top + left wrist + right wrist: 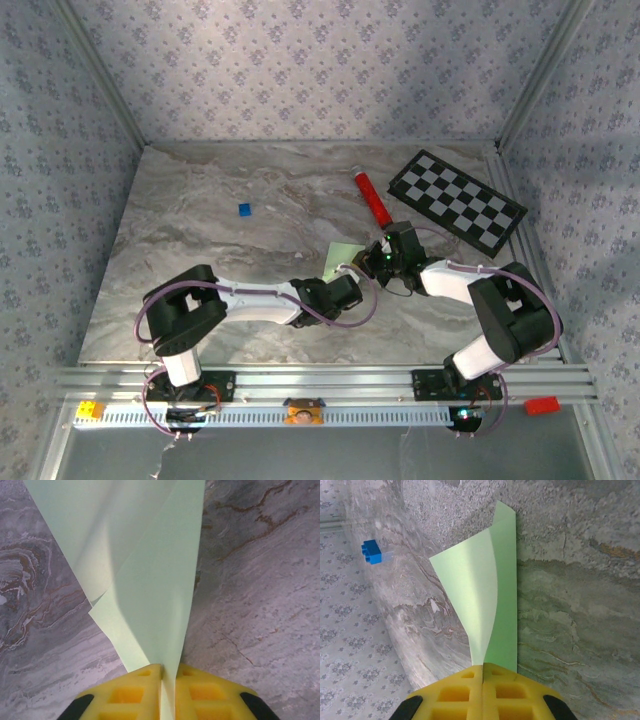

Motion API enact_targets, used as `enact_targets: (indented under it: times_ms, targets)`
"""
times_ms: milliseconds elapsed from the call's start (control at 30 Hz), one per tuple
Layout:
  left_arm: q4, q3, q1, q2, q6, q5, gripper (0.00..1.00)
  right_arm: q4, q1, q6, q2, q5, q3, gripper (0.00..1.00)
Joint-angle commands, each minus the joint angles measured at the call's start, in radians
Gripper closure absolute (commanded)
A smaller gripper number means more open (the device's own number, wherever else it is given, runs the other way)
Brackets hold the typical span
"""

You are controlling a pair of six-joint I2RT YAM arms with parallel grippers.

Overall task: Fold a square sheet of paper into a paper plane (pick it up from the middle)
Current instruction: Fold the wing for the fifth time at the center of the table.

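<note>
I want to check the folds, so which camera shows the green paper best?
Left wrist: the green paper is closest, its overlapping layers plain. Right wrist gives a smaller curled piece; top external, a small patch.

- The sheet of paper [343,258] is showing a plain pale green, unmarked, and is looking darker where one layer is shading another.
- The desk [200,220] is showing grey marbling with brownish and whitish veins.
- The checkerboard [457,200] is showing black and white squares.
- The tube [371,197] is showing red.
- The small block [244,209] is showing bright blue.
- The left fingers [135,695] and right fingers [455,695] are showing yellow, with black at their outer corners.
- The walls [300,60] are showing pale grey-lilac wallpaper with a repeating floral motif.
</note>
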Motion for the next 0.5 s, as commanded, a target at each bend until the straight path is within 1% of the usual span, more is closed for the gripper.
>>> enact_targets:
  times_ms: [0, 300, 467]
  targets:
    - [0.004, 0.017, -0.009, -0.026, -0.009, -0.009, 0.84, -0.006, 0.003, 0.008, 0.011, -0.006, 0.015, 1.00]
    - [0.038, 0.004, -0.009, -0.040, -0.003, -0.018, 0.82, -0.007, 0.003, 0.008, 0.010, -0.005, 0.015, 1.00]
    - [0.050, -0.001, -0.009, -0.038, -0.003, -0.016, 0.82, -0.009, 0.002, 0.008, 0.011, -0.005, 0.016, 1.00]
